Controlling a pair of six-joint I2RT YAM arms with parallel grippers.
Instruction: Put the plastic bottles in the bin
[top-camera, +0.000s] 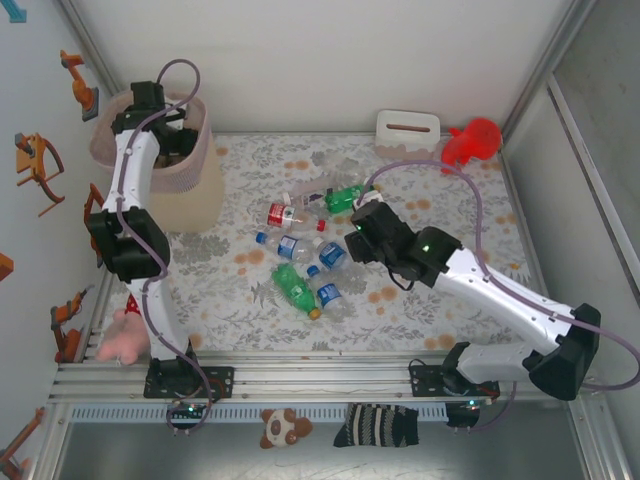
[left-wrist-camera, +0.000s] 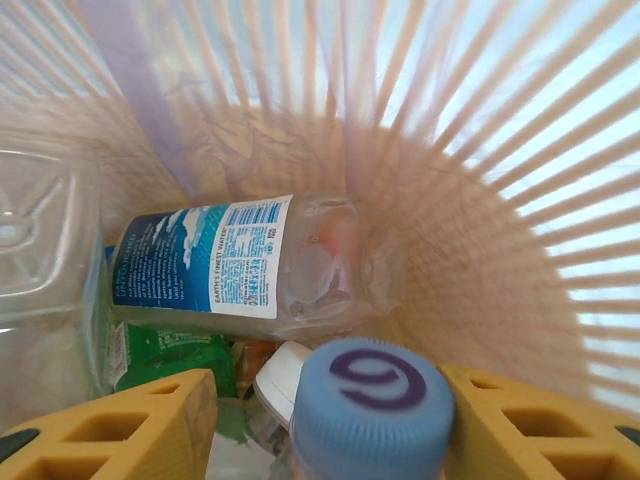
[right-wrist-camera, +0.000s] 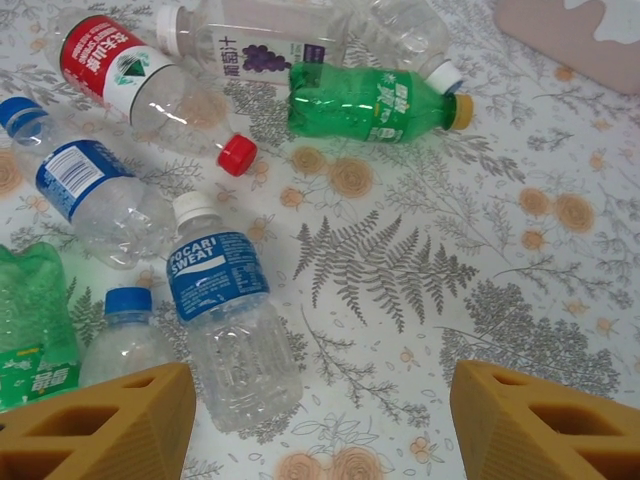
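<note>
White back wall (top-camera: 330, 60), pale left wall (top-camera: 30, 240) dotted with orange stickers (top-camera: 78, 85), tablecloth (top-camera: 250, 310) printed with grey ferns and orange flowers, aluminium rail (top-camera: 320, 378) along near edge, even bright light.

My left arm (top-camera: 128, 185) and right arm (top-camera: 500, 292) are smooth white shells set between chunky black joints, each with a pale lilac cable (top-camera: 180, 62) running along it. A small green light (top-camera: 425, 243) glows on my right arm's black housing. My left fingers (left-wrist-camera: 110, 430) and right fingers (right-wrist-camera: 540, 420) are orange-yellow plastic, moulded with squarish hollow pockets.
</note>
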